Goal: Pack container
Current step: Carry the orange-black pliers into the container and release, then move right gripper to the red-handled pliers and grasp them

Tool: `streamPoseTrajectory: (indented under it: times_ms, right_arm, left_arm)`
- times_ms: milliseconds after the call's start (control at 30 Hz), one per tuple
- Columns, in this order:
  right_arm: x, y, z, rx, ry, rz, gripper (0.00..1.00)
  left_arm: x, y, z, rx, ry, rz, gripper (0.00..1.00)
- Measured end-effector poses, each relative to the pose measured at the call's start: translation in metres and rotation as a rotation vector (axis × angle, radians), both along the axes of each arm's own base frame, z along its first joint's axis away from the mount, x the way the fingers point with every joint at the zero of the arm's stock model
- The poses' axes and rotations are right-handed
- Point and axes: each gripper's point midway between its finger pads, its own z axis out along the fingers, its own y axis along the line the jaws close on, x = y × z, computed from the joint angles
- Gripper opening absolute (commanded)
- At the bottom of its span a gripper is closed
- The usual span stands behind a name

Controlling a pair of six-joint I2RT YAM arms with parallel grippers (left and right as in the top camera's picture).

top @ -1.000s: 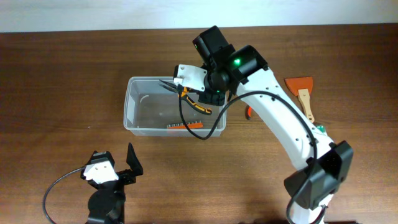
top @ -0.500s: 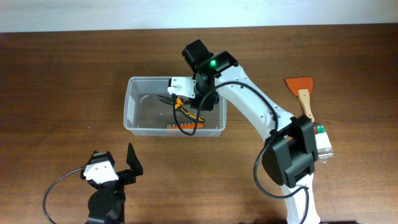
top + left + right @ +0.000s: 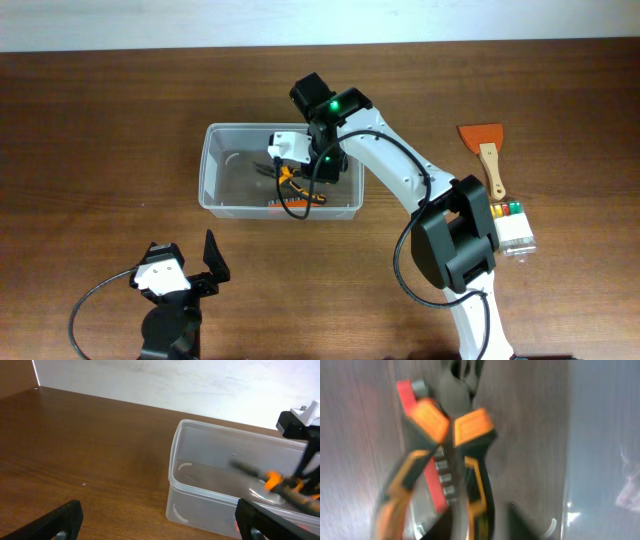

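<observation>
1. My right pincer (image 3: 283,160) hangs inside the container (image 3: 228,175), the clear tub sitting mid-tabletop (image 3: 100,120), a little left of centre. Blur in the wrist view softens its fingers, but they are just starting to open.
2. Just being let go by that pincer are orange-and-black pliers (image 3: 303,192). They cross a red bit strip (image 3: 292,203) that runs along the tub's near wall.
3. My right arm (image 3: 400,170) arches in over the tub's right rim. A black cable loop (image 3: 285,200) droops across the pliers and crowds the right half of the tub.
4. The tub's left half offers open floor, bounded by rounded corners and a raised rim.
5. Well apart to the right lies a scraper (image 3: 486,150) with an orange blade and a wooden handle. A small white box (image 3: 512,226) sits just beyond its handle end, beside my right elbow.
6. My left pincer (image 3: 190,265) waits with fingers spread wide, low at the front left. Open wood lies between it and the tub's near wall.
</observation>
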Motion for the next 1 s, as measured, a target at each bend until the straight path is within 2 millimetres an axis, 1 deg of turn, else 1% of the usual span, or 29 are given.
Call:
streamPoseTrajectory:
  times_ms: [33,133,167,200,300,367,500,600,667,733,800,833,900,1000]
  right_arm:
    - [0.000,0.002,0.000,0.008,0.003,-0.003,0.68]
    - [-0.002,0.005,0.001,0.027,0.016,-0.003,0.73]
    - [-0.003,0.005,0.001,0.032,0.019,-0.009,0.77]
    - [-0.003,0.006,0.002,0.036,0.025,-0.022,0.79]
    - [-0.004,0.008,0.003,0.047,0.048,-0.080,0.78]
    - [-0.002,0.009,0.007,0.055,0.057,-0.131,0.76]
    - [0.006,0.010,0.028,0.081,0.069,-0.266,0.72]
    - [0.015,0.003,0.054,0.096,0.070,-0.395,0.71]
    - [0.022,-0.011,0.079,0.104,0.053,-0.494,0.70]
    - [0.027,-0.033,0.106,0.105,0.037,-0.597,0.70]
    - [0.032,-0.063,0.133,0.106,0.015,-0.715,0.68]
    - [0.035,-0.079,0.143,0.107,0.001,-0.768,0.66]
    - [0.035,-0.109,0.154,0.090,0.004,-0.866,0.64]
    - [0.042,-0.152,0.154,0.066,0.017,-1.011,0.64]
  left_arm:
    - [0.000,0.000,0.000,0.000,0.000,0.000,0.99]
    - [0.000,0.000,0.000,0.000,0.000,0.000,0.99]
    - [0.000,0.000,0.000,0.000,0.000,0.000,0.99]
    - [0.000,0.000,0.000,0.000,0.000,0.000,0.99]
    - [0.000,0.000,0.000,0.000,0.000,0.000,0.99]
    - [0.000,0.000,0.000,0.000,0.000,0.000,0.99]
    - [0.000,0.000,0.000,0.000,0.000,0.000,0.99]
    - [0.000,0.000,0.000,0.000,0.000,0.000,0.99]
    - [0.000,0.000,0.000,0.000,0.000,0.000,0.99]
    - [0.000,0.000,0.000,0.000,0.000,0.000,0.99]
    - [0.000,0.000,0.000,0.000,0.000,0.000,0.99]
    - [0.000,0.000,0.000,0.000,0.000,0.000,0.99]
    - [0.000,0.000,0.000,0.000,0.000,0.000,0.99]
    - [0.000,0.000,0.000,0.000,0.000,0.000,0.99]
